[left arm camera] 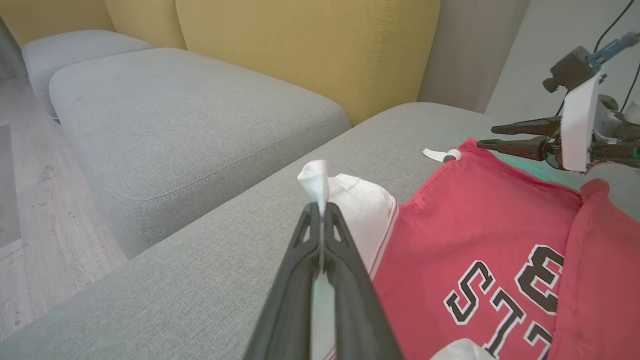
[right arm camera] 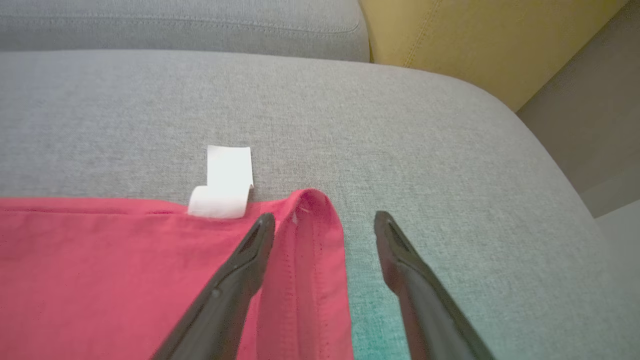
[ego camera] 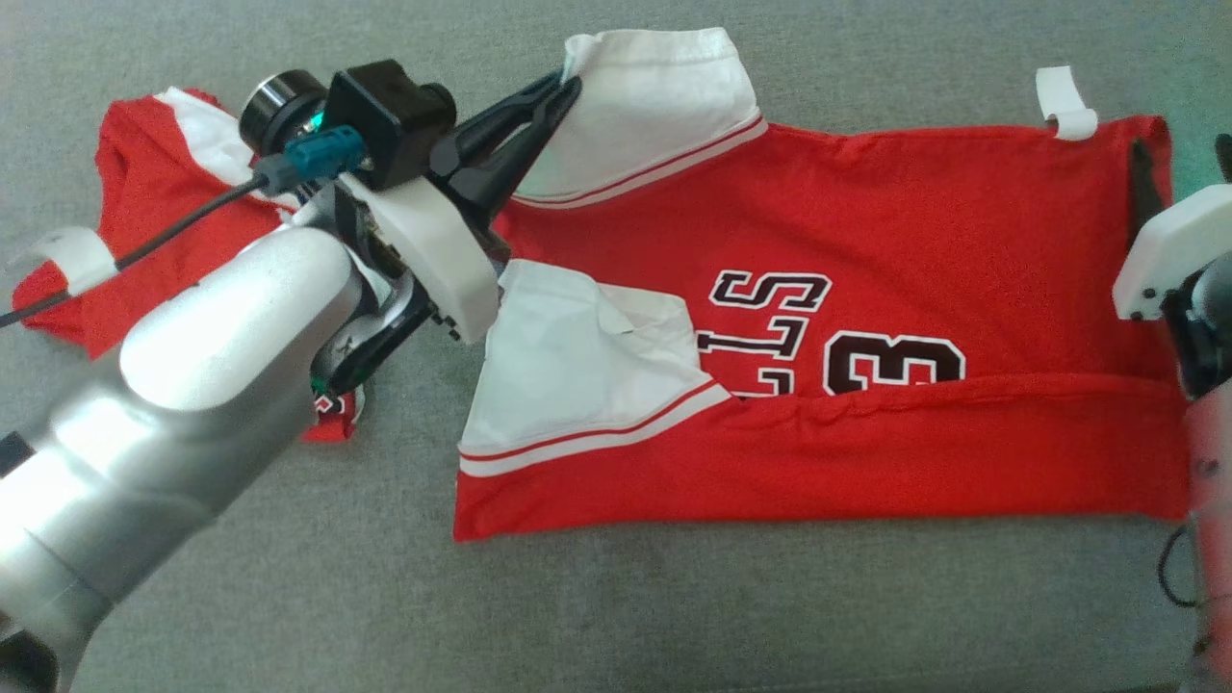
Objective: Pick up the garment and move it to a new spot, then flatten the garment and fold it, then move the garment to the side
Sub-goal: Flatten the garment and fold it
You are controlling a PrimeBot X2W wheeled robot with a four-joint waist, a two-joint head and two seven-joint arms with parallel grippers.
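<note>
**Head view.** Shows the left gripper (ego camera: 566,89) pinched tight on the red shirt (ego camera: 914,241), nipping the far corner of its upper white sleeve (ego camera: 654,106) right at the fingertips. To the right of that gripper, the rest of the shirt lying flat on the grey sofa seat (ego camera: 289,597), black-and-white lettering (ego camera: 837,337) facing up. Near long edge folded over the lower part of the lettering. Other white sleeve (ego camera: 577,375) just beside the gripper's pale wrist housing. Behind and under the left arm, a second red cloth (ego camera: 135,192), bunched. White tag (ego camera: 1064,106) at the shirt's far hem corner, well away from the left gripper.

**Left wrist view.** Looks along two dark fingers (left arm camera: 345,280) closed against each other, with a small peak of white sleeve cloth caught between the tips. Just past the tips and to their right, the sleeve resting on the seat, then the red chest with its lettering. Farther right, the right gripper (left arm camera: 486,137), fingers apart above the hem corner, tag close by its tips. Left of the fingers, a second grey cushion (left arm camera: 175,115); ahead, a yellow back cushion (left arm camera: 300,50); far left, wooden floor (left arm camera: 30,225).

**Right wrist view.** Finds the right gripper spread wide, holding nothing. Left finger over the red hem, right finger over bare grey seat, folded hem corner between them. Tag curled just beyond the left fingertip. Cannot tell whether either tip touches the cloth.
</note>
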